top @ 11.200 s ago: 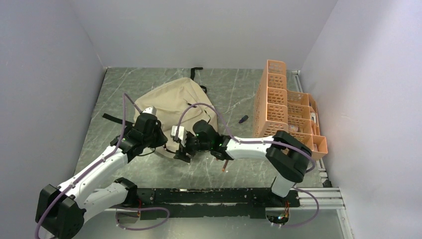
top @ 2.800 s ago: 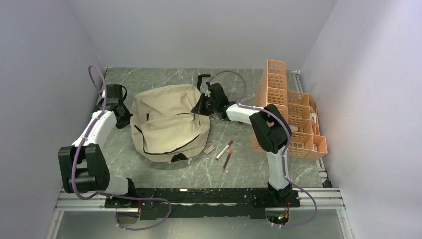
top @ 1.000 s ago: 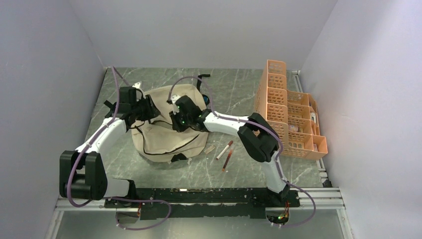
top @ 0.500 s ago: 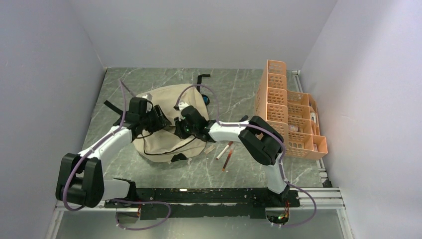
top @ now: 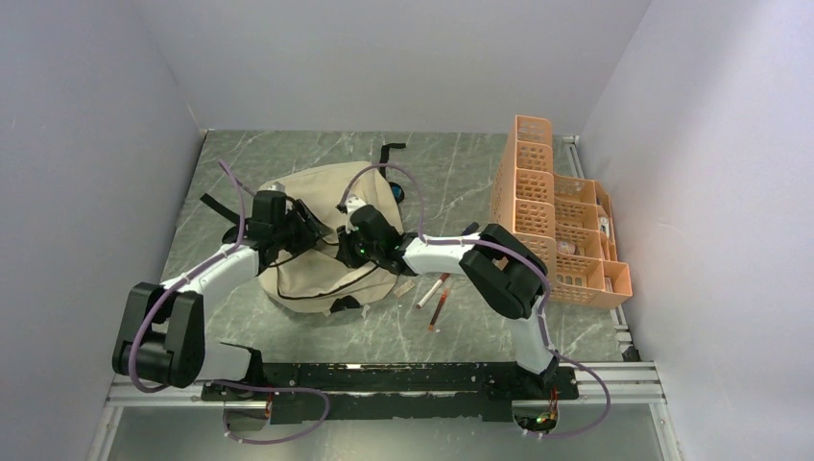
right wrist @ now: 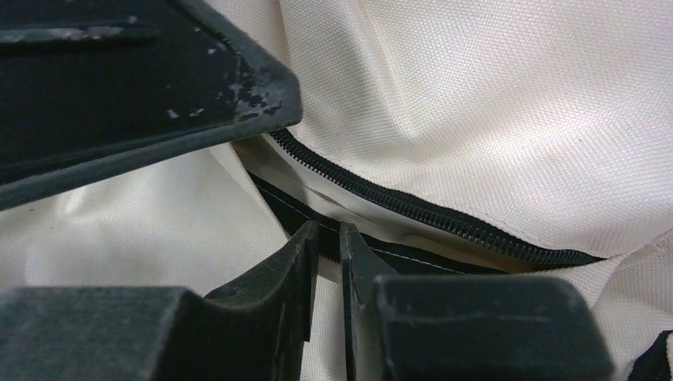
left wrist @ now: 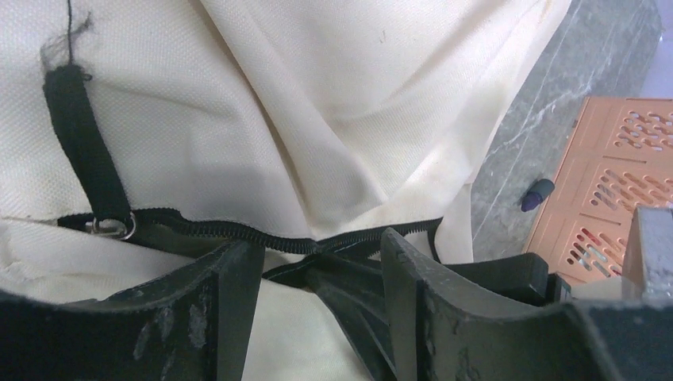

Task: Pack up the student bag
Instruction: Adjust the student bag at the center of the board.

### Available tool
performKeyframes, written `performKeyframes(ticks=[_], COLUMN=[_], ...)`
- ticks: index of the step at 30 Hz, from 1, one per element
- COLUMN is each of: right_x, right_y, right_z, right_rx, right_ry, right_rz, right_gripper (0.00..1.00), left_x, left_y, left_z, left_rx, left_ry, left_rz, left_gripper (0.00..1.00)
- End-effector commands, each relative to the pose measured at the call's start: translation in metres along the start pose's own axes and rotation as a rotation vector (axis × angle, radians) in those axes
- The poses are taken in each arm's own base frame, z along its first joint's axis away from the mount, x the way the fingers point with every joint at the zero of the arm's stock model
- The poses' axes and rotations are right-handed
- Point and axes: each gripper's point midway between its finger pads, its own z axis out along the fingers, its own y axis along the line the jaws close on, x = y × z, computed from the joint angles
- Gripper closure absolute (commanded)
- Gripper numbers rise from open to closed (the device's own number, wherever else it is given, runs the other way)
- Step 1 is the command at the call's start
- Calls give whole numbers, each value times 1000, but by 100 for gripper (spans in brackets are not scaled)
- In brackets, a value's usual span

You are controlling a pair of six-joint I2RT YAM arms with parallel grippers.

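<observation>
The beige student bag (top: 322,206) lies flat on the marble table, its black zipper (left wrist: 238,232) partly undone. My right gripper (right wrist: 329,228) is nearly shut at the bag's black zipper edge (right wrist: 413,258); seen from above it (top: 348,248) sits mid-bag. My left gripper (left wrist: 317,242) is open and straddles the same zipper line from the left, its fingers (left wrist: 230,294) over the fabric; from above it (top: 307,230) is close beside the right one. A black pull strap (left wrist: 83,151) with a metal ring lies on the bag.
Two pens (top: 434,288) (top: 439,310) and a small stub (top: 404,287) lie on the table to the right of the bag. An orange perforated organizer (top: 538,192) stands along the right side. A purple cap (left wrist: 536,193) lies near it.
My left gripper has moved farther away over the bag and has opened its jaws. The right gripper slid a little farther away along the bag and has nearly closed.
</observation>
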Motion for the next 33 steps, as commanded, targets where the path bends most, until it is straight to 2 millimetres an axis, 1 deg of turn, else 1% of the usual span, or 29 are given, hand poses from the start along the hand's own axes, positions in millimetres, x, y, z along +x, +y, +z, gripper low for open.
performKeyframes(ticks=[1, 5, 10, 12, 17, 18, 19, 24, 29, 33], right_x=[15, 14, 16, 16, 16, 16, 16, 13, 0, -11], right_y=[-4, -3, -3, -4, -4, -4, -5, -7, -9, -5], right_z=[-3, -4, -4, -4, -5, -5, -5, -9, -19, -25], right_rx=[18, 19, 19, 20, 22, 24, 25, 38, 42, 21], right_ry=[42, 41, 46, 47, 50, 51, 50, 36, -20, -62], right_rz=[0, -1, 0, 0, -7, -10, -11, -10, -8, -12], right_gripper=[80, 80, 80, 80, 80, 80, 80, 80, 78, 76], left_x=[-20, -21, -29, -32, -37, -38, -39, -48, -60, -65], left_y=[-19, -7, -3, -6, -11, -12, -13, -24, -40, -54], left_z=[8, 10, 5, 5, 10, 10, 10, 3, -10, -17], left_rx=[48, -3, -16, -16, -21, -21, -19, -5, 29, 66], left_ry=[-74, -90, -152, -155, -150, -150, -151, -164, -189, -187], left_rz=[-11, -15, -38, -38, -40, -41, -42, -46, -55, -55], left_gripper=[41, 45, 58, 65, 89, 93, 95, 95, 95, 95])
